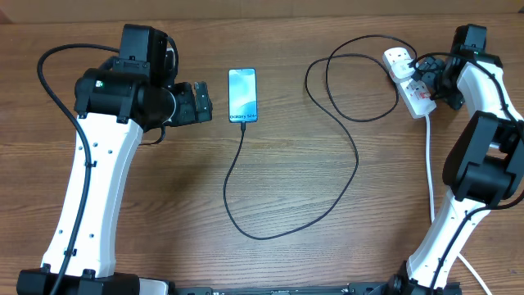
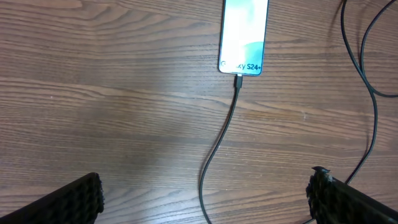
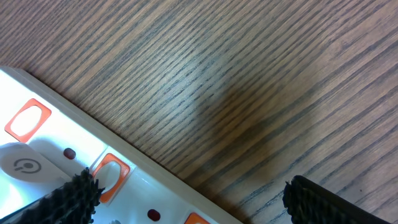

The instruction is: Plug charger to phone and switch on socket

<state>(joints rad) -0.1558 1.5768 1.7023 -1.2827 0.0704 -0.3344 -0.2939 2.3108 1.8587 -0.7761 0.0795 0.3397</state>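
The phone (image 1: 242,95) lies flat at the table's upper middle, its blue-teal screen up; it also shows in the left wrist view (image 2: 244,36). The charger cable (image 1: 352,143) has its black tip in the phone's bottom edge (image 2: 237,79) and loops right to the white socket strip (image 1: 409,82). My left gripper (image 1: 199,102) is open and empty, just left of the phone. My right gripper (image 1: 427,75) is open over the socket; one fingertip sits beside an orange-framed switch (image 3: 111,175).
The strip's thick white lead (image 1: 431,172) runs down the right side toward the table's front edge. More orange switches (image 3: 28,118) and small red lamps (image 3: 69,153) show on the strip. Bare wood (image 3: 249,81) lies beyond the strip's edge.
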